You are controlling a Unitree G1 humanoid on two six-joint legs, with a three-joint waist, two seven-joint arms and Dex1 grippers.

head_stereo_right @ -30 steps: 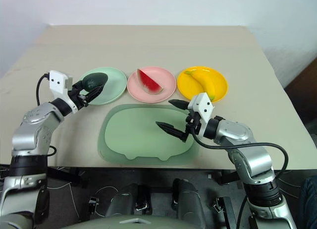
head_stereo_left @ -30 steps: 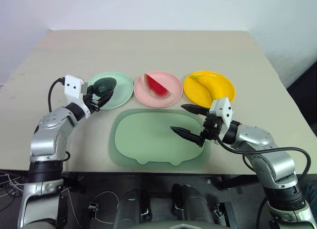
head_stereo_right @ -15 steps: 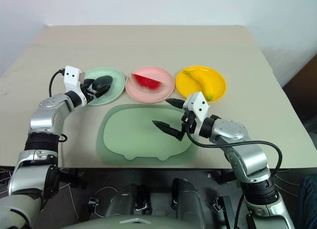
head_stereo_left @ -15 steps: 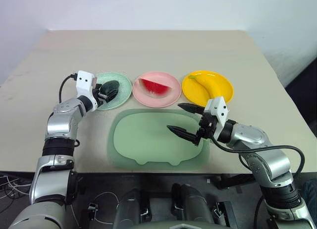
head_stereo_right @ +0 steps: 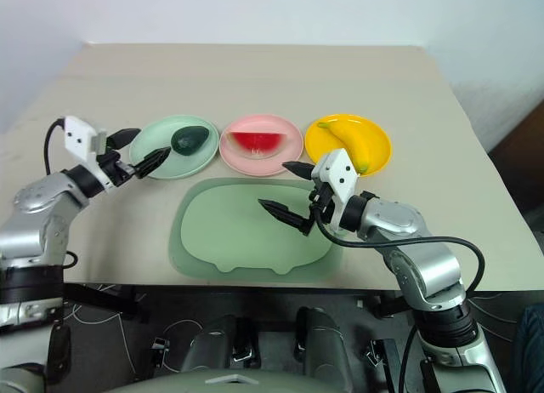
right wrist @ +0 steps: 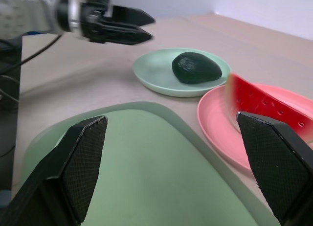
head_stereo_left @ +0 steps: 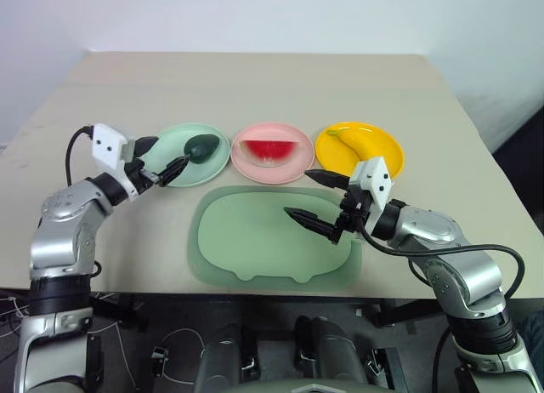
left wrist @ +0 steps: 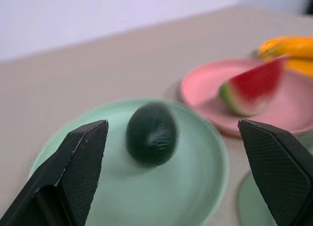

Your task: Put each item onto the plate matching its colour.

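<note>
Dark green avocado (head_stereo_left: 201, 146) lying on the mint green plate (head_stereo_left: 170, 146), toward its inner side; red watermelon wedge (head_stereo_left: 272, 149) on the pink plate (head_stereo_left: 246, 159); yellow banana (head_stereo_left: 361, 145) on the orange-yellow plate (head_stereo_left: 391, 150). Each item thus rests on its matching colour, and the sort appears complete.

Left pincer (head_stereo_left: 161, 156), spread wide and empty, hangs at the near-left rim of the mint green plate, just beside the avocado. Right pincer (head_stereo_left: 316, 202), also wide and empty, hovers over the far right part of the large pale green tray (head_stereo_left: 246, 248), close to the near edges of the pink and orange-yellow plates.

Principal risk, as judged: a careless sweep by the left pincer could clip the plate rim or nudge the rounded avocado, which would likely roll off. A forward drift of the right pincer could likewise strike the pink plate and tip the wedge.

The tray occupies the near centre of the worktop (head_stereo_left: 255, 87); beyond the plates the surface offers free room, so nothing blocks either arm's way back.
</note>
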